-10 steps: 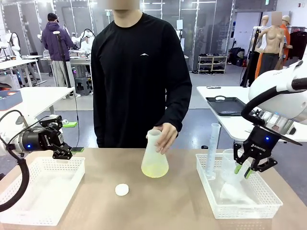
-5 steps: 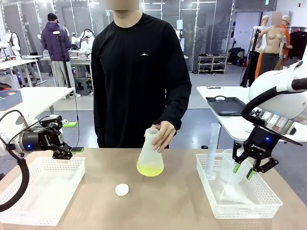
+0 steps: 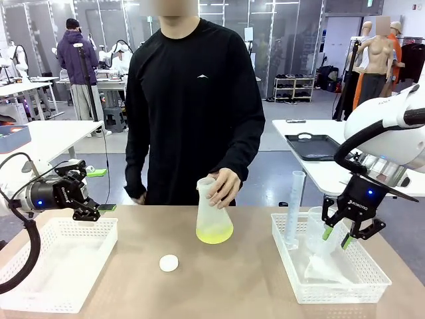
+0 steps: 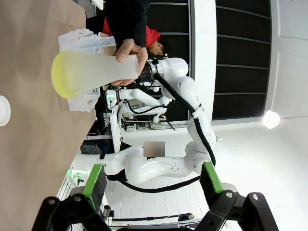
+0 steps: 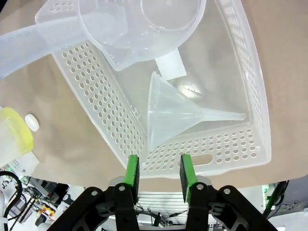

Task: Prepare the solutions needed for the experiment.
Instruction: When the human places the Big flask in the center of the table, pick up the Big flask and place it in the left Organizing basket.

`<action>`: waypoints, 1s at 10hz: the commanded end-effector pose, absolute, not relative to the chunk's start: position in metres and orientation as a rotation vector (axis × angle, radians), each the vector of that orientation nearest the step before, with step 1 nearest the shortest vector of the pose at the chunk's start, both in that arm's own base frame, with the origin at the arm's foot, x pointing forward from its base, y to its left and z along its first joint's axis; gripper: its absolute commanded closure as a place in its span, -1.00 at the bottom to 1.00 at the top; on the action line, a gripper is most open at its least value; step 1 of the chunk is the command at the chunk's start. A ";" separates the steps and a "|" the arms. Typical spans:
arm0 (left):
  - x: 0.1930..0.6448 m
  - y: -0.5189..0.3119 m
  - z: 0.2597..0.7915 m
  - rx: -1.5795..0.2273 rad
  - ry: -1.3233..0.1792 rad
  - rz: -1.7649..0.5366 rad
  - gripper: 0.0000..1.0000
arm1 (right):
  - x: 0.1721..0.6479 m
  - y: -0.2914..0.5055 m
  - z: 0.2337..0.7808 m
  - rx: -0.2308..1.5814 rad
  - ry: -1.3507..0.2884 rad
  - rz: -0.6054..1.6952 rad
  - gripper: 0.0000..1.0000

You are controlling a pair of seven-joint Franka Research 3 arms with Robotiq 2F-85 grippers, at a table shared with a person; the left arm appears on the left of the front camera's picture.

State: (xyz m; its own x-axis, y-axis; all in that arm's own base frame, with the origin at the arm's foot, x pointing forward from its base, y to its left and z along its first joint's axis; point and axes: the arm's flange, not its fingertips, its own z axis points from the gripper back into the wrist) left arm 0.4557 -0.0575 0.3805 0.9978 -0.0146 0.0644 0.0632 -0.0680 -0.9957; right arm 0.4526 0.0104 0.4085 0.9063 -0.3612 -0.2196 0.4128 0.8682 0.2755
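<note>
Right now my left end effector point(image 4: 151, 177) hangs with its jaws spread wide and nothing between them, held over the near edge of the empty left basket point(image 3: 53, 266). My right end effector point(image 5: 160, 171) has its jaws drawn partway in, with a clear gap between the green pads and nothing in it. It hovers above the right basket point(image 5: 250, 96), where a clear funnel point(image 5: 178, 115) lies on its side beside a plastic jug point(image 5: 144, 29). A tall measuring cylinder point(image 3: 294, 206) stands in the basket's far corner. Neither arm has moved over the last second.

The change is all in the middle. The person's hand point(image 3: 226, 186) grips the neck of the frosted flask point(image 3: 214, 212), which was leaning first one way and then the other and now stands close to upright. The yellow-green solution point(image 3: 214, 234) sits in a shallow layer at its bottom. I read that as swirling to mix, so the preparation is in the person's hands and I wait.

A small white disc point(image 3: 169, 263) lies alone on the tan worktop point(image 3: 232, 286), near the flask. Beyond the worktop is an open lab with white tables.
</note>
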 end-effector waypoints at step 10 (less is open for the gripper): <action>0.455 -0.057 0.382 -1.640 -0.035 -0.071 -1.00 | 0.435 0.051 0.443 1.045 -0.181 -0.134 0.10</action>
